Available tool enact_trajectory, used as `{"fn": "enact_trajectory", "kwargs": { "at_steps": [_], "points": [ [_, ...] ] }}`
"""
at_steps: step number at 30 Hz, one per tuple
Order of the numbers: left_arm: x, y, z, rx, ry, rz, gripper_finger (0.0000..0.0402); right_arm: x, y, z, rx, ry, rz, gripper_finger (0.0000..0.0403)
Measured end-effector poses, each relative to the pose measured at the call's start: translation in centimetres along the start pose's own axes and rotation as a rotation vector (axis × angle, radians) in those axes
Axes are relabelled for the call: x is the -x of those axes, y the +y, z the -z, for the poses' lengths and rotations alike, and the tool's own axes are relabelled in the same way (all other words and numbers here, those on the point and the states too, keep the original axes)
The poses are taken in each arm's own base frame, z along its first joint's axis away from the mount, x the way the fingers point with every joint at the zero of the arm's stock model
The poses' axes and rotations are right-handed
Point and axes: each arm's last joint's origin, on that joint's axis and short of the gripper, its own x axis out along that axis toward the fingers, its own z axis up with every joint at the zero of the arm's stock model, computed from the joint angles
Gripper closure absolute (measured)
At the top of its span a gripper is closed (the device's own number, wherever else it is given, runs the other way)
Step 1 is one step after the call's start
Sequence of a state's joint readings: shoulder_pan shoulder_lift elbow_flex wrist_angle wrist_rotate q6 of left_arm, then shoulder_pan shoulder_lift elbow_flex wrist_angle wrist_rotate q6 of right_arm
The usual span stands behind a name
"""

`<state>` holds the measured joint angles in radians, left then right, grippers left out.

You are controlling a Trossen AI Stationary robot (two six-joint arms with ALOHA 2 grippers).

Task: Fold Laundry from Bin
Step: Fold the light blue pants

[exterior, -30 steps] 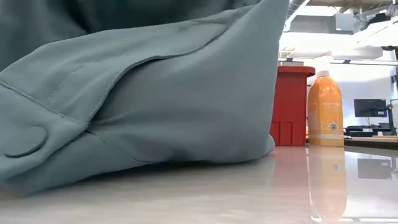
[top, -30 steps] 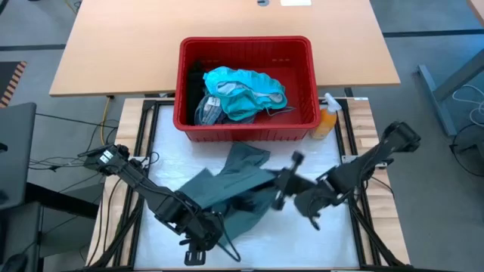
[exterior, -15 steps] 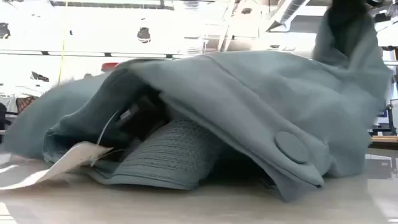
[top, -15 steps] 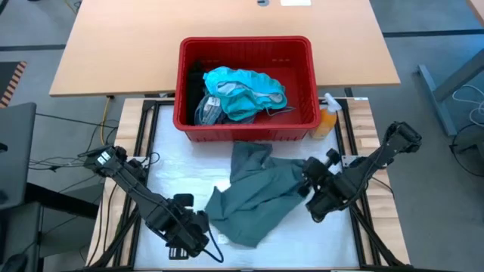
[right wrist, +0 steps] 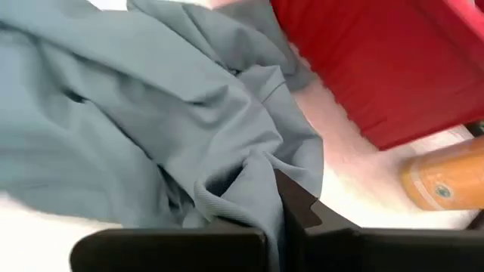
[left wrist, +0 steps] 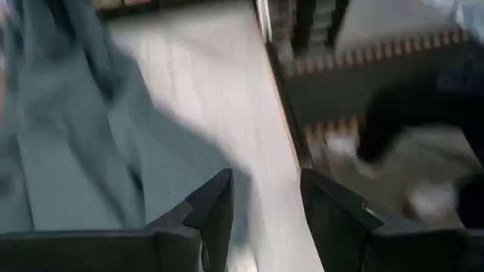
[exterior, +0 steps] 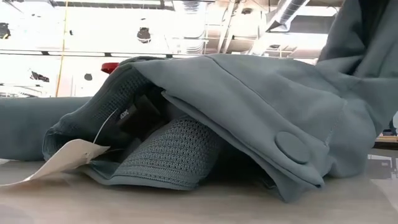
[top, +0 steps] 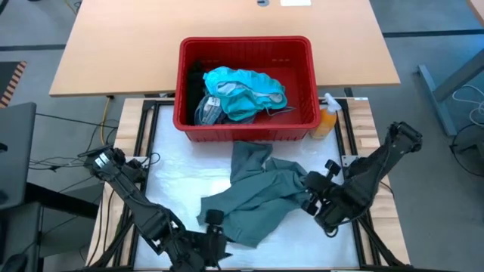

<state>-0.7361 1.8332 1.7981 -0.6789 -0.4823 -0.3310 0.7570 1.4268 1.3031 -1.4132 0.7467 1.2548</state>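
Note:
A dull grey-green garment point(top: 261, 198) lies crumpled on the white table top, in front of the red bin point(top: 302, 125). In the low view its ribbed hem point(exterior: 174, 155) and a paper tag point(exterior: 68, 155) rest on the table. My right gripper point(top: 308, 193) is at the garment's right edge, shut on it. My left gripper point(left wrist: 265, 215) stands open near the table's near edge point(top: 214, 240), beside the garment's near corner, with nothing between its fingers. Teal laundry point(top: 243, 91) lies in the bin. My right gripper pinches a bunched fold of the garment's right edge point(right wrist: 253, 198) between its two fingers, slanting down from the table's right side. Several layers gather at the fingers. The cloth rises steeply there, and the rest of the garment lies slack on the table.
An orange spray bottle point(top: 327, 121) stands by the bin's right front corner. The bin sits on the far edge of the white surface, against a wooden table point(top: 113, 53). Bare white surface point(top: 170, 181) lies left of the garment.
My right gripper has gone toward the table's right edge and down, turning as it went and dragging the garment's edge with it. The garment, bunched high a second ago, has dropped and spread out. My left gripper has swung up and to the right and turned, staying open.

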Motion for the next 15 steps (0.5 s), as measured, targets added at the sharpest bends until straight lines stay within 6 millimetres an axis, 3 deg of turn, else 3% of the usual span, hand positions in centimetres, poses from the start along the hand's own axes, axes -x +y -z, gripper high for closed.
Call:
{"fn": "enact_trajectory", "kwargs": {
  "at_steps": [7, 15],
  "points": [
    [-3.5, -0.1, 1.9, -0.045, -0.159, -0.031, 0.0255, 1.6, -1.9, -0.2, 0.027, 0.033, -0.094, 0.0312],
    [-3.5, -0.5, 1.9, -0.037, -0.179, 0.016, 0.0255, 3.1, -6.0, -2.3, 0.012, 0.073, -0.188, 0.0207]
  ]
}}
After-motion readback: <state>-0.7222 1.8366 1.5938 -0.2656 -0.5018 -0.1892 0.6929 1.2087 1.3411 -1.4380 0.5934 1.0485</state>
